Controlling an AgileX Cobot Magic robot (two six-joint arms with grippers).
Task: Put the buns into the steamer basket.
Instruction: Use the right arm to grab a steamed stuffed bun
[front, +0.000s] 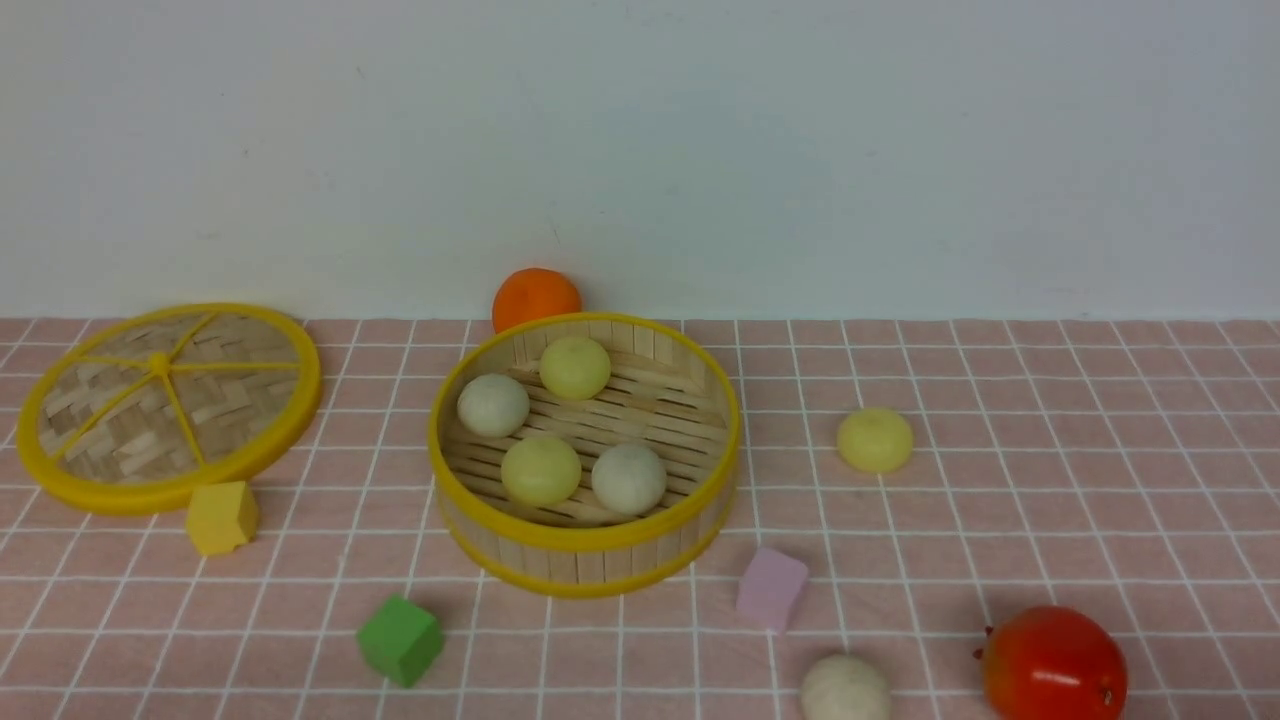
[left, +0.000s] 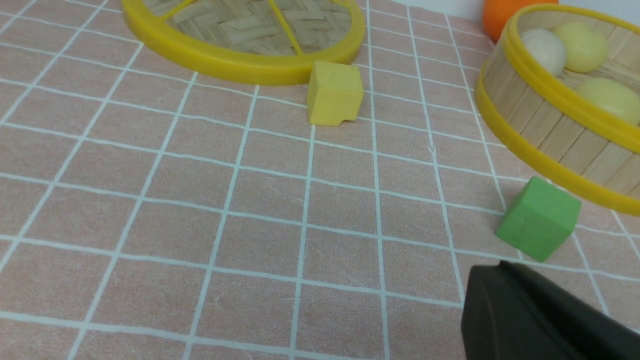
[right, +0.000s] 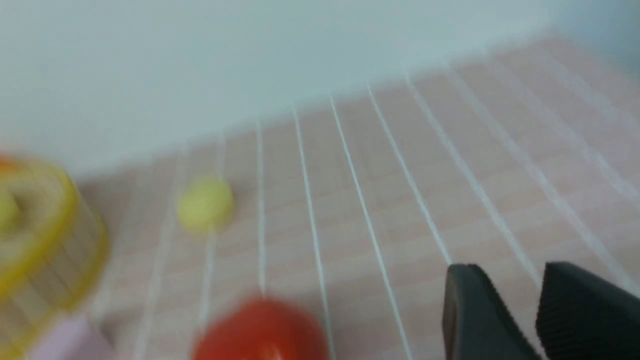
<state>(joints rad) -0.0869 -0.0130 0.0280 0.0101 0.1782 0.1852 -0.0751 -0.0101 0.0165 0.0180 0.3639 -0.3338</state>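
Front view: the steamer basket (front: 585, 545) sits mid-worktop (front: 1100, 400), holding four buns (front: 540, 470), two pale yellow and two off-white. A fifth yellow bun (front: 874, 439) lies on the checked cloth well to its right. An off-white bun (front: 845, 688) sits at the near edge beside the red tomato-like fruit (front: 1053, 665). The left claw (left: 525, 310) is pressed together. The right claw (right: 510, 285) stands apart, with nothing between its jaws.
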